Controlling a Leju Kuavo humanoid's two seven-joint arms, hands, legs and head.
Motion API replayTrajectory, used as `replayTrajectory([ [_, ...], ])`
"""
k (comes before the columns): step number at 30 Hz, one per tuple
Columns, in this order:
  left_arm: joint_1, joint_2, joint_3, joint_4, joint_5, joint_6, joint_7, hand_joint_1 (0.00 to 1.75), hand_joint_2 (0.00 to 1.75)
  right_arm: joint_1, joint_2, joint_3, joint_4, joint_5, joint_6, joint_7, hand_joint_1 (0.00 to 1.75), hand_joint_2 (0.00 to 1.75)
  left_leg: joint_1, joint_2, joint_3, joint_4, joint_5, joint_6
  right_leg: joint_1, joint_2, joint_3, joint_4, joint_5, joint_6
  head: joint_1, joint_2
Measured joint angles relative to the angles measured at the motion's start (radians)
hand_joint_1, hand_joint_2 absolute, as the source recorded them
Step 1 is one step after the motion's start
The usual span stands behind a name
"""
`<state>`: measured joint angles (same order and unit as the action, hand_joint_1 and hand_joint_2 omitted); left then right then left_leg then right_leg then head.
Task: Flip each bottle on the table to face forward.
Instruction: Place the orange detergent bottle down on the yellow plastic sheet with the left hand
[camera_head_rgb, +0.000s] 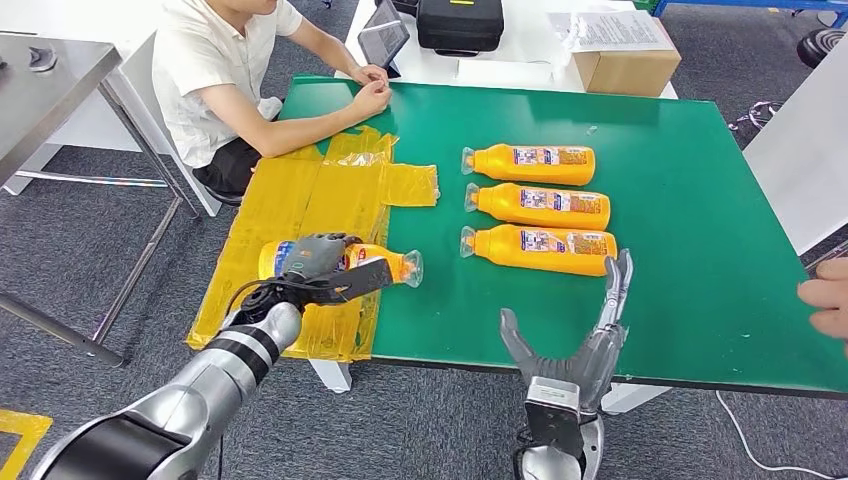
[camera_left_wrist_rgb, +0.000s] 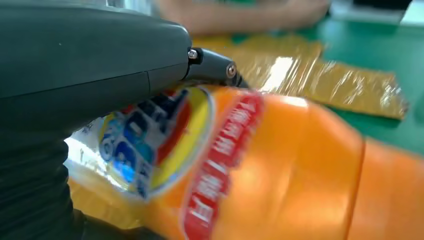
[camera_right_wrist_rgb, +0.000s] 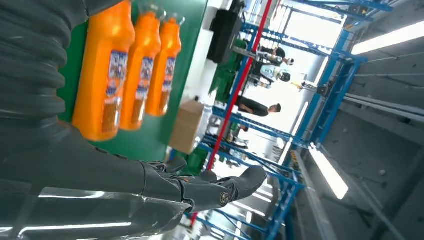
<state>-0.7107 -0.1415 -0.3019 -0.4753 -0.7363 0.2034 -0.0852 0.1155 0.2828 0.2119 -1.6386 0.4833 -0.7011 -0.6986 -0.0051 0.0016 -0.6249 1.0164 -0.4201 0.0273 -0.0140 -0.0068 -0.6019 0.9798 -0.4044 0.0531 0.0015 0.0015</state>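
Left hand (camera_head_rgb: 318, 262) grips a bottle (camera_head_rgb: 392, 264) lying on the yellow film (camera_head_rgb: 300, 205) at the table's (camera_head_rgb: 680, 280) near left corner, neck pointing toward the table's middle; the left wrist view shows the colourful label (camera_left_wrist_rgb: 150, 140) under the thumb (camera_left_wrist_rgb: 212, 67). Judgement: the turn should be made about the bottle's long axis with a firm hold on the body, since the smooth plastic may slip and the loose film may drag or bunch beneath it. Right hand (camera_head_rgb: 585, 335) hangs at the near edge, fingers spread, holding nothing, just short of the nearest of three bottles (camera_head_rgb: 540, 205) lying side by side mid-table. A person's hand (camera_head_rgb: 825, 300) shows at the right edge. Farther off, a seated person (camera_head_rgb: 240, 70) rests arms on the far left corner; a box (camera_head_rgb: 625, 65) and black case (camera_head_rgb: 460, 22) stand beyond.
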Motion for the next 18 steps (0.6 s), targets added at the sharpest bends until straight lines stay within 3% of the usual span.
replayTrajectory([
  [7,-0.028,0.023,0.074,0.05,0.086,-0.148,-0.017,0.0,1.75,-0.005,-0.018,0.045,0.03,-0.077,0.0,0.0,0.0,1.75,0.0,0.0,0.0,0.0,0.0,0.0,0.0,0.0,0.0,0.0,0.0,0.0,0.0,0.0],
  [18,-0.047,0.031,0.116,0.083,0.133,-0.236,-0.025,0.0,1.75,-0.026,-0.045,0.069,0.091,-0.1,0.0,0.0,0.0,1.75,0.0,0.0,0.005,0.0,0.0,0.0,0.0,0.0,0.005,0.0,0.0,0.0,0.0,0.0],
])
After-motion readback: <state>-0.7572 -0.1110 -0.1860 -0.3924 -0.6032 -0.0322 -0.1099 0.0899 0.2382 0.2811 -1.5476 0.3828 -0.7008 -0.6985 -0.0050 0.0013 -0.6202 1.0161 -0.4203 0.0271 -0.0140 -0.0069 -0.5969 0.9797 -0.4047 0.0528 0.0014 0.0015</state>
